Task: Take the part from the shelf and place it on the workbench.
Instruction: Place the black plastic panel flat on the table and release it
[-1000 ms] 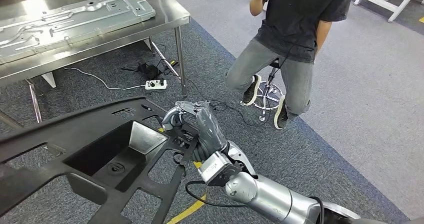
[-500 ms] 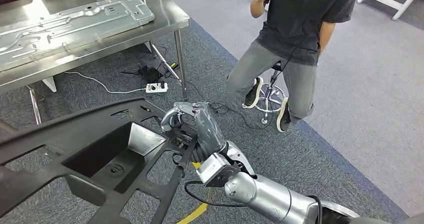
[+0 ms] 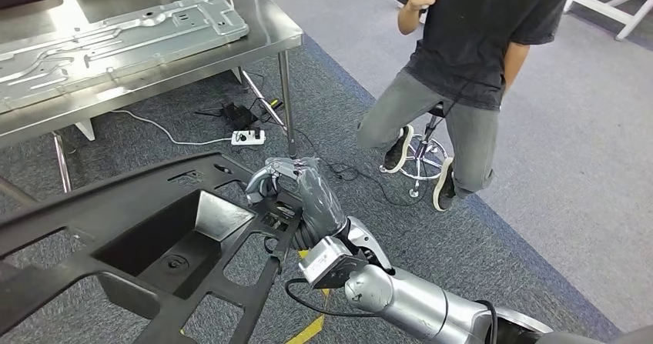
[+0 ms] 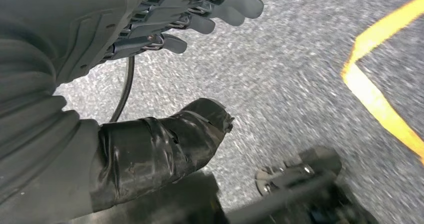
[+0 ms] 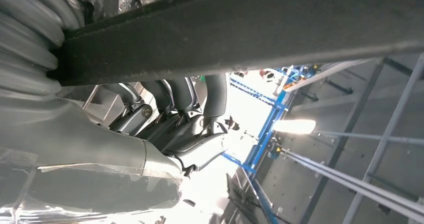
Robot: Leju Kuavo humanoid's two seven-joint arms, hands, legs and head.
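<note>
Already your right hand has its fingers clamped on the black part; left hand fingers apart, empty. The worktop placement remains.

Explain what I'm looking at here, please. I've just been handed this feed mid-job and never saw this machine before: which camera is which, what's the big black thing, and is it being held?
You are driving a two-armed humanoid. The wide picture is its head camera, looking forward and down. The silver arm coming in from below ends in the right hand, which grips the edge of the black plastic part, a large moulded panel with openings.

Ahead stands the steel workbench, where the part should go; a stamped metal panel lies on it. A person sits on a stool nearby, and a power strip lies on the carpet.

The other two pictures come from wrist cameras and are turned. The left wrist view shows the left hand, fingers apart, holding nothing, over the carpet with yellow tape. The right wrist view looks past that hand's fingers wrapped round the part's dark edge.
</note>
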